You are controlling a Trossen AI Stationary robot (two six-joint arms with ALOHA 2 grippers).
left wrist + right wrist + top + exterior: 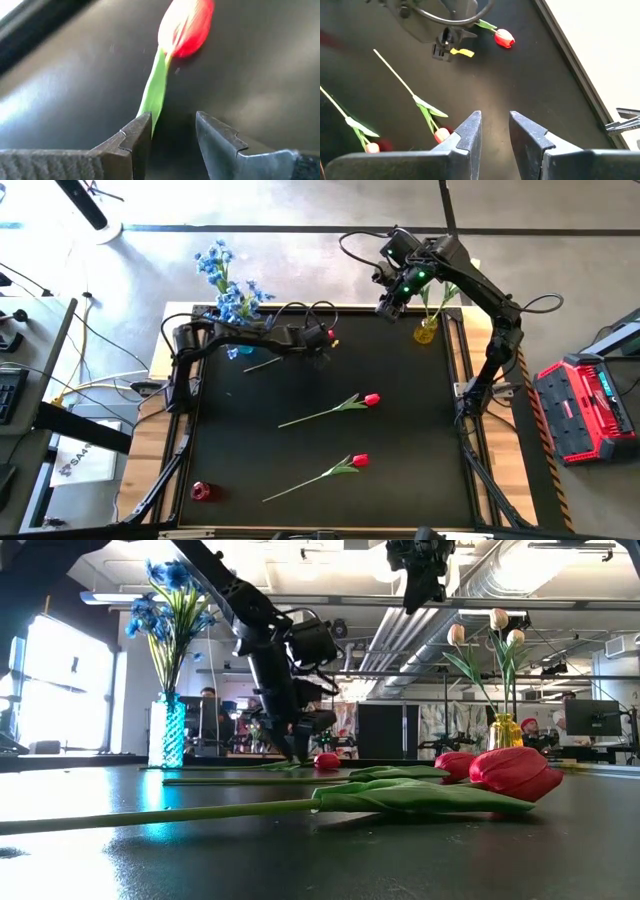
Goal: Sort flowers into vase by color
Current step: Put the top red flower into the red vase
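Observation:
A red tulip (333, 340) lies on the black table near its far edge, its stem (262, 363) running toward the left. My left gripper (322, 345) is down at it and open. In the left wrist view its fingers stand either side of the green leaf (156, 90) just behind the head (187, 25). Two more red tulips (371, 399) (360, 461) lie flat mid-table. My right gripper (388, 302) hangs high near the yellow vase (426, 332) of cream tulips (497, 620), open and empty. Blue sprays (225, 280) stand in the blue vase (167, 730). My left gripper (172, 130) comes at the tulip from above, slanting, with its fingers across the stem just behind the head. The leaf's end runs right beside one fingertip (142, 127). Whether that finger touches it, I cannot tell. The tulip lies flat on the table.
A small red vase (200, 491) stands near the table's near-left corner. The blue vase is at the far-left edge, close behind my left arm. A red case (585, 410) sits off the table to the right. People and desks show in the room beyond.

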